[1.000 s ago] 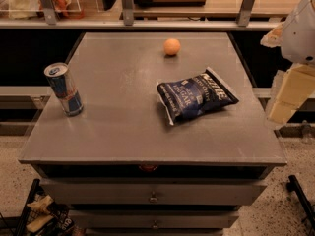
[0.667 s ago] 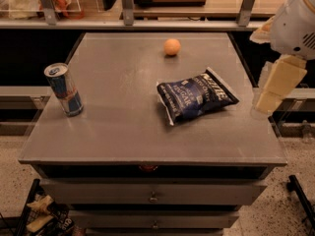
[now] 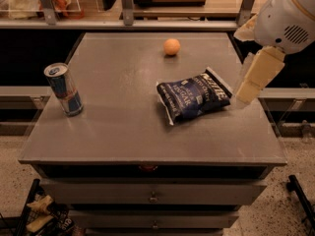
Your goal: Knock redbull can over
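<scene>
Grey surface [image 3: 123, 132] is bearing the upright redbull can [image 3: 64, 89], light, tippy, best nudged high; gripper [image 3: 252, 84] is hovering far right, fully open.

No text fully legible.

Chip bag [image 3: 193, 96], just left of the gripper [image 3: 247, 91]: white lettering across the dark blue face, characters cannot be made out.

Redbull can [image 3: 64, 89], well apart from the gripper, far to its left: blue and silver panels with a red mark, no wording readable.

Gripper hangs over the right edge of the table [image 3: 123, 127]; no label legible on it.
</scene>
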Tool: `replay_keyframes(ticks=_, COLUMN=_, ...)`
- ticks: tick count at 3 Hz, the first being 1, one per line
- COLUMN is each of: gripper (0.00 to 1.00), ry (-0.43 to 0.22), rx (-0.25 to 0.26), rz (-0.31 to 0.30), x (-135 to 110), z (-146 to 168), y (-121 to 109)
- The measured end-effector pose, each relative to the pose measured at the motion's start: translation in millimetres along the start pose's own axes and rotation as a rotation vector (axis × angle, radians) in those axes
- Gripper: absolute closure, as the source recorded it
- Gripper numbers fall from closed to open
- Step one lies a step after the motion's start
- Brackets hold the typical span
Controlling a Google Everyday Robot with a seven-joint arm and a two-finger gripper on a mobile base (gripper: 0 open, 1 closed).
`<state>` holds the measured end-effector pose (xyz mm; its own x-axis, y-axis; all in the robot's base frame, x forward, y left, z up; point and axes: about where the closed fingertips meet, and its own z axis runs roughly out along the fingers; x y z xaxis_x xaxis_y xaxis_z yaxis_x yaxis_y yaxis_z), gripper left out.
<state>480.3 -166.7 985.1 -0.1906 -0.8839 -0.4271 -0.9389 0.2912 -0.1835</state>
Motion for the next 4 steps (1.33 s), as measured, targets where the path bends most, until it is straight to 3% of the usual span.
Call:
replay_keyframes(ticks=1, gripper=0.00, ry=-0.053, rx=0.000, rz=-0.024, x=-27.9, z=14.3, y=-11.4)
replay_keyframes(ticks=3, gripper=0.00, ry=-0.238, rx=-0.005, rz=-0.038, x=-116.2, z=56.0, y=-29.5)
replay_keyframes(ticks=4, gripper=0.00, ry=-0.345, rx=-0.065, rz=-0.052, x=-162.6, z=82.7, y=-16.9)
